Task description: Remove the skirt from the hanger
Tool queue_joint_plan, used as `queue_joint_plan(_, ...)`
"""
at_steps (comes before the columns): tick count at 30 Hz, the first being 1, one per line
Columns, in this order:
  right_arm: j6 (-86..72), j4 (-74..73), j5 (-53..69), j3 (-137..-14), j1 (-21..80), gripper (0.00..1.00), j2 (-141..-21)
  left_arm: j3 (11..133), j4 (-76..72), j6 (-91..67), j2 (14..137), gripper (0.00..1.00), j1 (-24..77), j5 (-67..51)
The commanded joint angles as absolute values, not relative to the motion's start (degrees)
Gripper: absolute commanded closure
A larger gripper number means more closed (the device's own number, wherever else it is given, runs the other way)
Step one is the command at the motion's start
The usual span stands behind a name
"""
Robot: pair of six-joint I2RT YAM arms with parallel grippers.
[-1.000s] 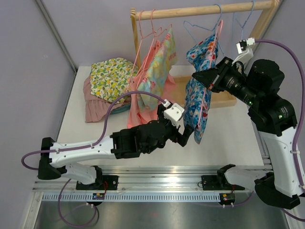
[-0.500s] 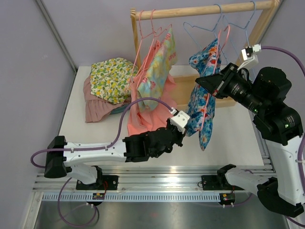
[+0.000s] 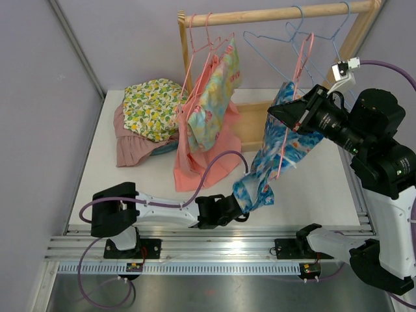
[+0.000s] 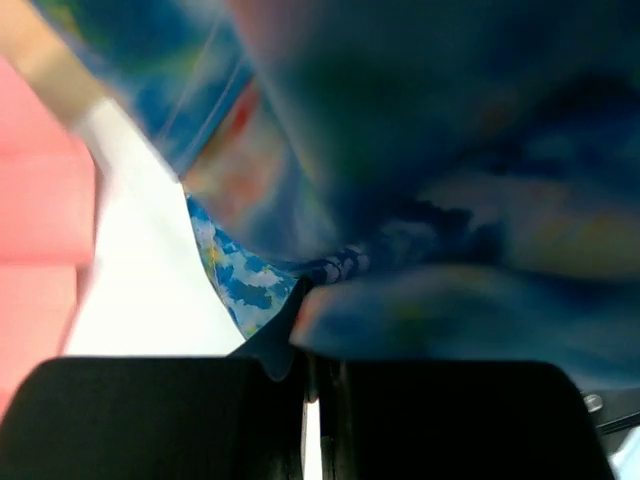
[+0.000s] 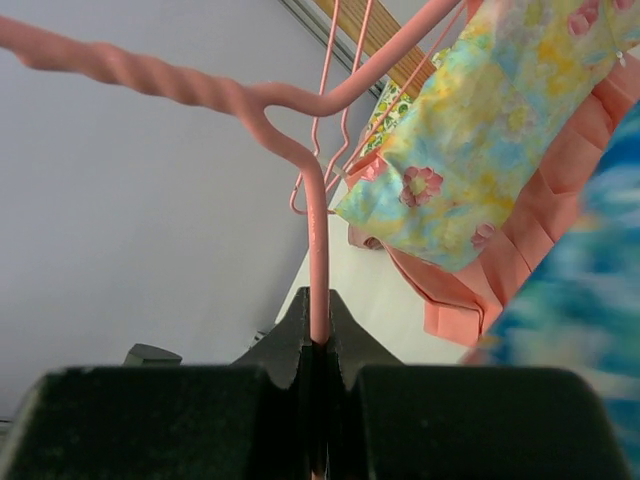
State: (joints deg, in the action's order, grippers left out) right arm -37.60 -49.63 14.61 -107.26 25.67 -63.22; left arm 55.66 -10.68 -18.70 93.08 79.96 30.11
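Lying at the far left of the table (image 3: 318,188) is a pile (image 3: 148,107) of folded clothes, yellow-green print on top, pink beneath. Next along, pink and floral garments (image 3: 208,110) hang from the left end of the wooden rack (image 3: 273,13).

My left claw (image 3: 240,208) sits low, near the table's near edge. Its jaws are pressed fully together, pinching the bottom hem of the blue floral skirt (image 3: 286,143). In the left wrist view the cloth fills the picture, blurred, and bunches into the closed jaws.

The skirt runs in a taut slant from that pinch up and to the right. Its top is draped on the pink hanger (image 3: 303,58), in front of the rack's right half.

My right claw (image 3: 276,112) is up at the skirt's top edge. It is clamped tight on the hanger's wire, which rises straight out of the closed jaws in the right wrist view. I cannot tell whether the hook rests on the rail. Bare blue hangers (image 3: 273,42) hang beside it.
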Motion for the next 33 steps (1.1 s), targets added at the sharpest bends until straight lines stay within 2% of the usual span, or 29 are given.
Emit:
queue_joint_plan(1, -38.58, -42.80, 16.79, -110.66, 25.93, 1.00, -62.67, 52.39, -11.77, -22.41, 95.36, 1.00, 79.80, 28.48)
queue_joint_plan(10, -40.08, -38.42, 18.72, -107.93, 25.93, 1.00, -65.56, 50.45, -13.01, -23.29, 95.36, 1.00, 79.89, 28.65)
queue_joint_plan(16, -40.87, -34.81, 21.97, -107.84, 25.84, 1.00, -73.28, 49.31, -14.06, -23.03, 94.13, 1.00, 80.33, 29.97)
queue_joint_plan(29, -42.01, -33.05, 26.71, -130.67, 23.12, 1.00, -98.78, 44.91, -20.39, -22.50, 96.85, 1.00, 80.24, 31.11)
queue_joint_plan(33, -45.43, -29.45, 29.79, -131.57, 19.00, 1.00, -102.91, 44.03, -21.44, -22.32, 96.51, 1.00, 80.16, 31.11)
